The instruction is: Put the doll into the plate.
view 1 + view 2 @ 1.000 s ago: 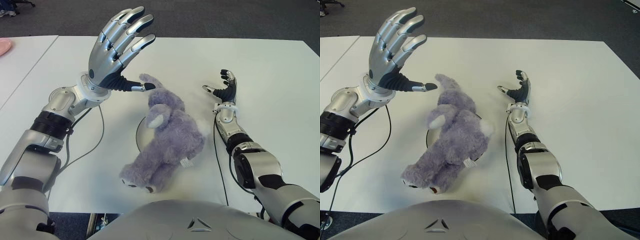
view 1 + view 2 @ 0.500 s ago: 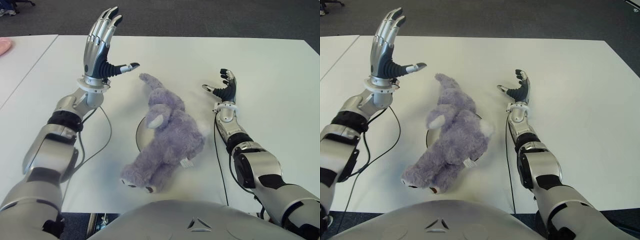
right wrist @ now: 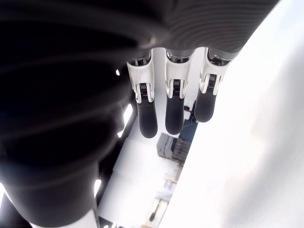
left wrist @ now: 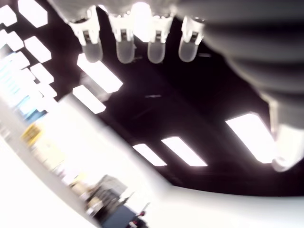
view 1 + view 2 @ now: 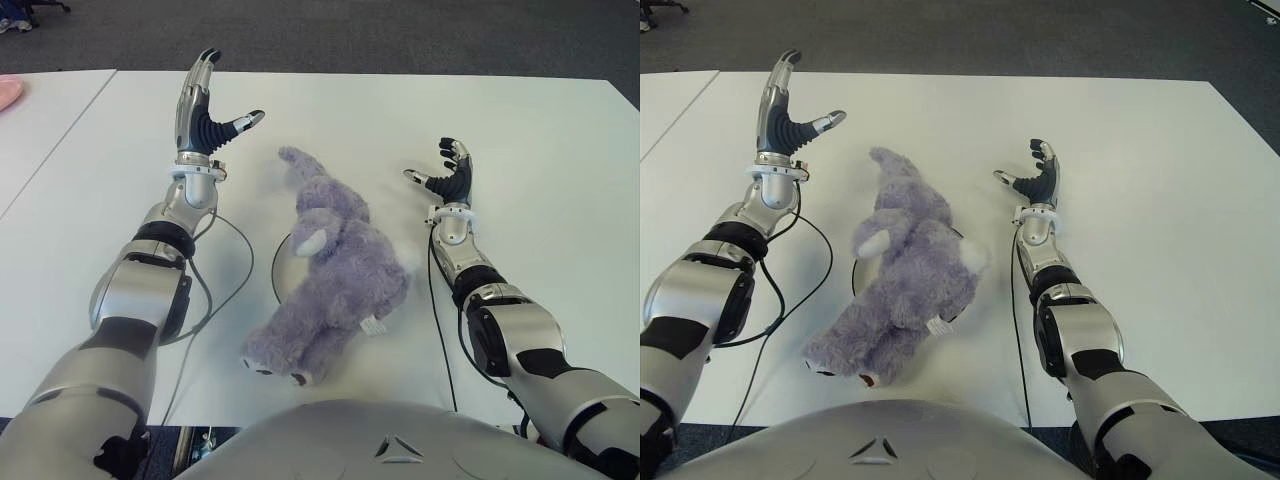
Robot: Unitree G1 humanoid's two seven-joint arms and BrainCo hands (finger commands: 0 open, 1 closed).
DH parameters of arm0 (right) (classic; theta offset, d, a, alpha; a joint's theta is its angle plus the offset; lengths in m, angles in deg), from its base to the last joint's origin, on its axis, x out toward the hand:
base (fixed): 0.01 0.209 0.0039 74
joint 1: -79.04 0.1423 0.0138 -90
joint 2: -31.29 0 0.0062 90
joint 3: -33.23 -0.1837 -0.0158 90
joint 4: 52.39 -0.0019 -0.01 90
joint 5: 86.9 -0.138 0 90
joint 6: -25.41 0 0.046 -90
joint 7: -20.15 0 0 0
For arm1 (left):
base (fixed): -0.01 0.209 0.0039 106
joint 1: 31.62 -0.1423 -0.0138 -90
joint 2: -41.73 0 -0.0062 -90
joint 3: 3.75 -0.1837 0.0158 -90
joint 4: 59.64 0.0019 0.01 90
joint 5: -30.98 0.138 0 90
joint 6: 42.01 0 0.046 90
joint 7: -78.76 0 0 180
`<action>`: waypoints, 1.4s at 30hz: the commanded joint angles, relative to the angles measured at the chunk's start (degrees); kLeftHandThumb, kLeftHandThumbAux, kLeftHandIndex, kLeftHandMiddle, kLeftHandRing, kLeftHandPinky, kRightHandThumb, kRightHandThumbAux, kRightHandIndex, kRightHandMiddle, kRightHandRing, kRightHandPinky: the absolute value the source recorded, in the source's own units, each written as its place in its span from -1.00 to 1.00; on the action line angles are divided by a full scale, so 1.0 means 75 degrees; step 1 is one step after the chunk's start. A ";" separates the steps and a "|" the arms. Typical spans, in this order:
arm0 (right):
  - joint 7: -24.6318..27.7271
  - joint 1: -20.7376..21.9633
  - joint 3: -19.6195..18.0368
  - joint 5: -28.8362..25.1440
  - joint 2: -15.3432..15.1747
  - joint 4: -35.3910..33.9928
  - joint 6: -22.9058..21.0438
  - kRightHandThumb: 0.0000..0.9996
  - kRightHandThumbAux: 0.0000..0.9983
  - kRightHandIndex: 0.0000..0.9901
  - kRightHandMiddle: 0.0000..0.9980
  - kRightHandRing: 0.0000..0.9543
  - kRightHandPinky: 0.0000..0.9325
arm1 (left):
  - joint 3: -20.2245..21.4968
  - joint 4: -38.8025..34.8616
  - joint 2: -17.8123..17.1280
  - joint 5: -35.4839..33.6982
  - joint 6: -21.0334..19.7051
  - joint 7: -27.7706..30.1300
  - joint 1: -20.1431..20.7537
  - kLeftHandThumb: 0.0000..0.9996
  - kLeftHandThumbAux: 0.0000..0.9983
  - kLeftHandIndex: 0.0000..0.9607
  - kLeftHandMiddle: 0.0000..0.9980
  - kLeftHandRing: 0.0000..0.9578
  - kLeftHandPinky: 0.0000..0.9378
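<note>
Already the purple plush doll [image 5: 332,268] lies sprawled over the white plate [image 5: 281,262] on the white table [image 5: 540,140]. Left hand [image 5: 203,120] and right hand [image 5: 449,173] flank it, fingers spread, holding nothing

The robot has shiny silver metal arms with black joints, thin black cables, and silver-and-black fingered hands, left hand [image 5: 205,118] and right hand [image 5: 449,172].

Left hand [image 5: 205,122] raised, fingers straight, thumb out, empty. Right hand [image 5: 448,176] upright, fingers loosely spread, empty.
</note>
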 commanded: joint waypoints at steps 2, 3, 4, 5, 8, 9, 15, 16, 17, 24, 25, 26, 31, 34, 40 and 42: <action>0.0218 -0.2153 -0.0026 -0.0057 0.0681 0.1258 -0.0771 -1.00 0.86 -0.58 -0.52 -0.57 -0.57 | 0.1019 0.0512 0.0556 -0.1140 -0.0691 0.1224 -0.0253 -1.00 0.32 -1.00 -1.00 -1.00 -1.00; 0.0216 -0.2155 -0.0027 -0.0055 0.0679 0.1258 -0.0761 -1.00 0.86 -0.58 -0.52 -0.57 -0.57 | 0.1120 0.0514 0.0588 -0.1238 -0.0781 0.1298 -0.0246 -1.00 0.36 -1.00 -1.00 -1.00 -1.00; 0.0226 -0.2158 -0.0033 -0.0059 0.0673 0.1257 -0.0755 -1.00 0.86 -0.58 -0.52 -0.57 -0.57 | 0.1237 0.0515 0.0631 -0.1352 -0.0863 0.1364 -0.0250 -1.00 0.37 -1.00 -1.00 -1.00 -1.00; 0.0233 -0.2159 -0.0037 -0.0062 0.0670 0.1257 -0.0752 -1.00 0.85 -0.58 -0.52 -0.56 -0.56 | 0.1320 0.0513 0.0659 -0.1428 -0.0915 0.1417 -0.0254 -1.00 0.41 -1.00 -1.00 -1.00 -1.00; 0.0254 -0.2166 -0.0069 -0.0089 0.0676 0.1257 -0.0751 -1.00 0.83 -0.59 -0.52 -0.56 -0.56 | 0.1633 0.0507 0.0776 -0.1737 -0.1060 0.1622 -0.0311 -1.00 0.47 -1.00 -1.00 -1.00 -1.00; 0.0258 -0.2169 -0.0081 -0.0098 0.0676 0.1255 -0.0747 -1.00 0.83 -0.59 -0.52 -0.56 -0.56 | 0.1740 0.0504 0.0846 -0.1853 -0.1073 0.1694 -0.0380 -1.00 0.49 -1.00 -1.00 -1.00 -1.00; 0.0251 -0.2184 -0.0127 -0.0100 0.0660 0.1248 -0.0721 -1.00 0.80 -0.60 -0.52 -0.56 -0.55 | 0.2221 0.0488 0.1196 -0.2339 -0.1037 0.2099 -0.0788 -1.00 0.53 -1.00 -1.00 -1.00 -1.00; 0.0244 -0.2187 -0.0134 -0.0097 0.0656 0.1248 -0.0723 -1.00 0.80 -0.60 -0.52 -0.56 -0.55 | 0.2310 0.0482 0.1269 -0.2426 -0.1003 0.2161 -0.0881 -1.00 0.53 -1.00 -1.00 -1.00 -1.00; 0.0242 -0.2188 -0.0139 -0.0093 0.0651 0.1249 -0.0730 -1.00 0.80 -0.60 -0.52 -0.56 -0.55 | 0.2420 0.0476 0.1382 -0.2546 -0.0945 0.2232 -0.1038 -1.00 0.51 -1.00 -1.00 -1.00 -1.00; 0.0304 -0.2198 -0.0213 -0.0129 0.0618 0.1248 -0.0715 -1.00 0.80 -0.61 -0.54 -0.58 -0.57 | 0.2799 0.0421 0.1742 -0.2919 -0.0725 0.2507 -0.1478 -1.00 0.31 -1.00 -1.00 -1.00 -1.00; 0.0319 -0.2201 -0.0233 -0.0146 0.0611 0.1248 -0.0709 -1.00 0.80 -0.61 -0.54 -0.58 -0.57 | 0.2798 0.0403 0.1779 -0.2917 -0.0646 0.2465 -0.1516 -1.00 0.30 -1.00 -1.00 -1.00 -1.00; 0.0329 -0.2203 -0.0248 -0.0156 0.0607 0.1248 -0.0705 -1.00 0.81 -0.60 -0.54 -0.58 -0.57 | 0.2799 0.0389 0.1805 -0.2915 -0.0589 0.2439 -0.1544 -1.00 0.26 -1.00 -1.00 -1.00 -1.00; 0.0382 -0.2206 -0.0320 -0.0201 0.0584 0.1241 -0.0669 -1.00 0.82 -0.60 -0.54 -0.58 -0.58 | 0.2797 0.0333 0.1920 -0.2887 -0.0323 0.2423 -0.1730 -1.00 0.18 -1.00 -1.00 -1.00 -1.00; 0.0390 -0.2204 -0.0339 -0.0215 0.0576 0.1236 -0.0651 -1.00 0.85 -0.59 -0.54 -0.59 -0.58 | 0.2752 0.0333 0.1983 -0.2824 -0.0141 0.2351 -0.1865 -1.00 0.09 -1.00 -1.00 -1.00 -1.00; 0.0363 -0.2218 -0.0364 -0.0220 0.0554 0.1229 -0.0630 -1.00 0.86 -0.58 -0.53 -0.58 -0.58 | 0.2569 0.0332 0.2080 -0.2648 0.0226 0.2408 -0.2405 -1.00 -0.05 -1.00 -1.00 -1.00 -1.00; 0.0336 -0.2226 -0.0387 -0.0236 0.0548 0.1225 -0.0609 -1.00 0.88 -0.58 -0.53 -0.58 -0.58 | 0.2517 0.0349 0.2162 -0.2600 0.0310 0.2445 -0.2615 -1.00 -0.10 -1.00 -1.00 -1.00 -1.00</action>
